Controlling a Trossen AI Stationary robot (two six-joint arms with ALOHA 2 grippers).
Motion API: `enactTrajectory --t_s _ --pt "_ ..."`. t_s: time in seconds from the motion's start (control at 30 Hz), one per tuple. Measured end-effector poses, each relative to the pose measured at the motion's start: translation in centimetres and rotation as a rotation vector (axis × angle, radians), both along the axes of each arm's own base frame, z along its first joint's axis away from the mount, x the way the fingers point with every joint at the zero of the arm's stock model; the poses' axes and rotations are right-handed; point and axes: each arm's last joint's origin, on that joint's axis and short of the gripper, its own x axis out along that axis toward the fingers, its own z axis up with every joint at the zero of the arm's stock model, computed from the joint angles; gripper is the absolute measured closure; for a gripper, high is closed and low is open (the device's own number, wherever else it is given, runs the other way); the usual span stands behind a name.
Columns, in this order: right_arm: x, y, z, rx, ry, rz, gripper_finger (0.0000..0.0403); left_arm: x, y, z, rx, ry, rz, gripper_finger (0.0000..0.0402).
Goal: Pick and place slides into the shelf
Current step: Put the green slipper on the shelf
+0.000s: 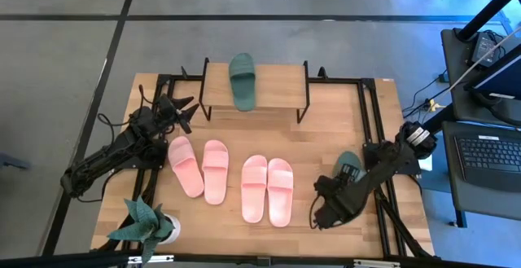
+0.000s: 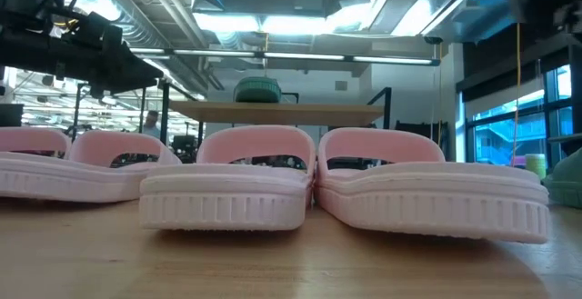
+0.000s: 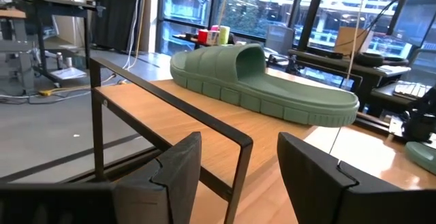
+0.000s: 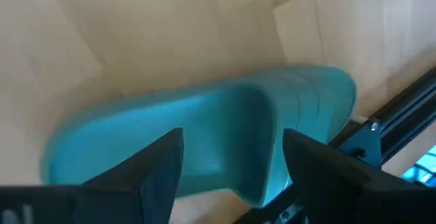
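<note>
Under right arm [image 1: 370,178], green slide [image 1: 348,167] mostly hidden; fingers [image 4: 160,166] apart.

Open right gripper [image 4: 231,173] hovers over green slide [image 4: 204,129].

The left arm is reaching diagonally up the table's left side, its left gripper [image 1: 181,112] held nearly level with fingers [image 3: 178,164] partly open (a clear gap is showing between them in its wrist view). The right arm is angling down toward the near right of the table, its right gripper [image 4: 231,166] pointing downward, fingers [image 4: 158,163] parted.
</note>
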Motion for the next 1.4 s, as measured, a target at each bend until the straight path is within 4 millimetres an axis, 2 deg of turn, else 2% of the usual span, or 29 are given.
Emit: enactTrajectory --t_s 0.2,0.5,0.63,0.73,0.87,0.93,0.97,1.13,1.27,1.4 --pt "-2.0 0.3 -1.3 -0.059 0.064 0.057 0.0175 0.0 0.0 0.0 -0.012 -0.013 0.0 0.0216" --pt "-4.1 -1.4 -4.4 -0.149 0.158 0.062 0.0197 0.0 0.0 0.3 0.007 -0.037 0.001 0.0216" --pt "-4.4 -1.8 -5.3 -0.151 0.144 0.037 0.0206 0.0 0.0 0.3 0.007 -0.037 0.0 0.0216" --pt "-4.5 -1.9 -5.4 -0.164 0.128 -0.003 0.0238 0.0 0.0 0.3 0.006 -0.036 0.0 0.0216" --pt "-4.3 -1.7 -5.1 -0.158 0.123 -0.005 0.0325 0.0 0.0 0.3 0.005 -0.035 0.0 0.0216" --pt "-4.1 -1.5 -4.7 -0.155 0.128 0.007 0.0375 0.0 0.0 0.3 0.004 -0.034 0.0 0.0216" --pt "-4.0 -1.4 -4.5 -0.151 0.128 0.013 0.0385 0.0 0.0 0.3 0.004 -0.033 0.001 0.0216" --pt "-3.0 -1.5 -2.2 -0.194 0.133 -0.052 0.0386 0.0 0.0 0.2 0.001 -0.03 0.001 0.0216" --pt "-0.4 -1.3 1.4 -0.227 -0.025 0.033 0.0387 0.0 0.0 0.2 0.001 -0.029 0.001 0.0216" --pt "2.9 -2.5 6.0 -0.339 -0.277 0.154 0.0387 0.0 0.0 0.2 0.001 -0.029 0.001 0.0216"
